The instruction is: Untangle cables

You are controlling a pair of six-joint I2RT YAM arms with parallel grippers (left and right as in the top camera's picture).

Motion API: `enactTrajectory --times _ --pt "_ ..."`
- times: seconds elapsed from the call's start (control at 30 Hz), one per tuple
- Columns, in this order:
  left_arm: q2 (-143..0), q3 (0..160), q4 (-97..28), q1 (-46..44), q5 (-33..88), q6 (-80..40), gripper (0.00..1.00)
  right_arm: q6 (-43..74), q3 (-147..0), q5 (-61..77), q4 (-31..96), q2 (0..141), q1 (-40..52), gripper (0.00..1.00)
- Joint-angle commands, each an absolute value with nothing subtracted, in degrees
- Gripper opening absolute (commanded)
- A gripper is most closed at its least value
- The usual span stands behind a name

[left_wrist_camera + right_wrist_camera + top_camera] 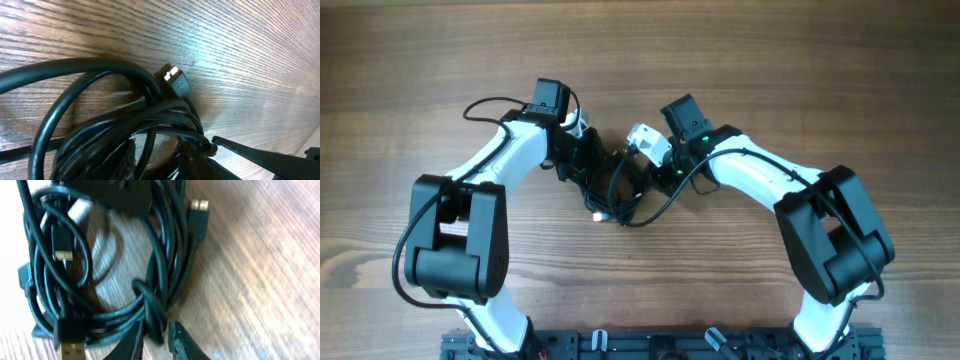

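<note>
The cables (611,192) lie as a small black coiled bundle on the wooden table between my two arms. In the left wrist view the cables (125,115) loop over a dark plug (175,82). My left gripper (160,162) stands open, with one thin strand running through the gap and wood showing on either side. In the right wrist view the cables (100,312) show a metal-tipped plug (199,205) and a flat USB plug (70,347). My right gripper (156,340) is partly open at a wrapped knot of the bundle. From overhead, left gripper (588,160) and right gripper (642,175) meet at the bundle.
The wooden table (820,80) stretches out on all sides of the bundle. A thicker black arm wire (485,105) arcs out beside the left arm. Both arm bases stand on a black rail (670,345) at the front edge.
</note>
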State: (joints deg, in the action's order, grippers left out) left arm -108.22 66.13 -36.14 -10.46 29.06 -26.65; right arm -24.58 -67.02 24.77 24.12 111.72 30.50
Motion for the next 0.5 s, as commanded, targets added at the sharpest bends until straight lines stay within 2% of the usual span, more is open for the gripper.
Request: enactTrajectory --times 0.0,0.03,0.07,0.1,0.13,0.2,0.27,0.3,0.4,0.47 --pt "-109.32 65.43 -35.92 -10.76 29.50 -26.37 0.33 -25.50 -67.00 23.27 25.15 110.83 30.59 0.17" --pt "-109.32 65.43 -35.73 -10.76 29.52 -26.35 0.34 -25.52 -67.00 23.33 25.08 110.80 30.59 0.10" --pt "-109.32 65.43 -35.44 -10.76 29.52 -26.35 0.34 -25.50 -67.00 23.35 24.86 110.80 30.59 0.09" --pt "-109.32 65.43 -35.16 -10.76 29.52 -26.35 0.34 -25.30 -67.02 23.35 24.49 110.80 30.59 0.12" --pt "-109.32 65.43 -35.09 -10.76 29.52 -26.35 0.35 -25.30 -67.02 23.35 24.49 110.80 30.59 0.25" --pt "-109.32 65.43 -35.18 -10.76 29.52 -26.35 0.35 -25.47 -67.00 23.35 23.73 110.83 30.59 0.31" --pt "-109.32 65.43 -35.18 -10.76 29.52 -26.35 0.36 -25.50 -67.00 23.66 22.52 110.83 30.59 0.28" --pt "-109.32 65.43 -35.20 -10.76 29.52 -26.35 0.36 -25.43 -67.00 24.01 22.33 110.91 30.83 0.22" --pt "-109.32 65.43 -35.09 -10.76 29.52 -26.35 0.36 -25.47 -67.00 24.38 22.09 111.00 31.09 0.15" --pt "-109.32 65.43 -35.07 -10.76 29.52 -26.33 0.36 -25.32 -67.00 26.00 22.15 111.04 31.07 0.15"
